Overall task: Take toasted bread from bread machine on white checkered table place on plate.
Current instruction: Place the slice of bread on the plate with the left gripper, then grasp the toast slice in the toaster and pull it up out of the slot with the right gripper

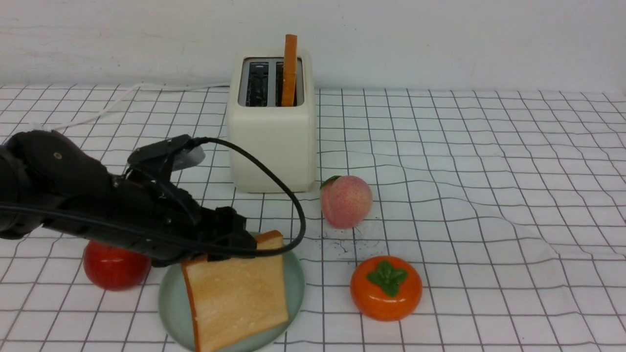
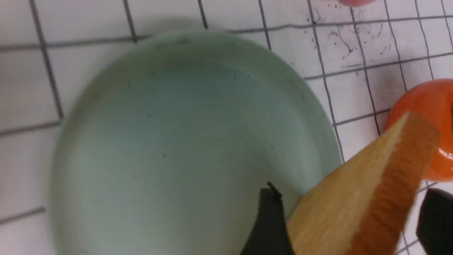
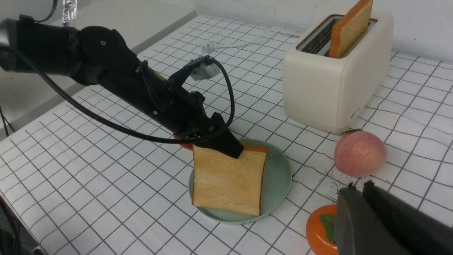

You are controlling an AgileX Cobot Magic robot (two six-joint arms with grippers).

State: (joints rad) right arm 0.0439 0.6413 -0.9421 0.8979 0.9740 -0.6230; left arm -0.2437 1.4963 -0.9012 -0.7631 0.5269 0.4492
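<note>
While the bread machine [image 1: 272, 146] stands toward the back of the bench [image 1: 489, 171], you have one toast slice [image 1: 290, 63] upright in its right-hand slot, poking well above the grey top. Nearer you, the mint-green plate [image 1: 168, 298] lies under a second slice [image 1: 239, 293]. Your left arm's fingers [image 3: 230, 147] are open around that slice at its far crust. It slopes down over the plate with a near corner past the rim; whether it touches the plate you cannot tell. Your right arm's fingers [image 3: 354, 219] are closed together with nothing between them.

Your bench is white cloth with a thin dark grid, wrinkled on the right, running back to a plain white wall [image 1: 440, 39]. A white cord [image 1: 122, 98] trails left from behind the bread machine. A peach [image 1: 346, 201] sits near its front right corner, an orange persimmon [image 1: 386, 288] lies right of the plate, and a red fruit [image 1: 115, 266] sits left of the plate, partly hidden by the arm.
</note>
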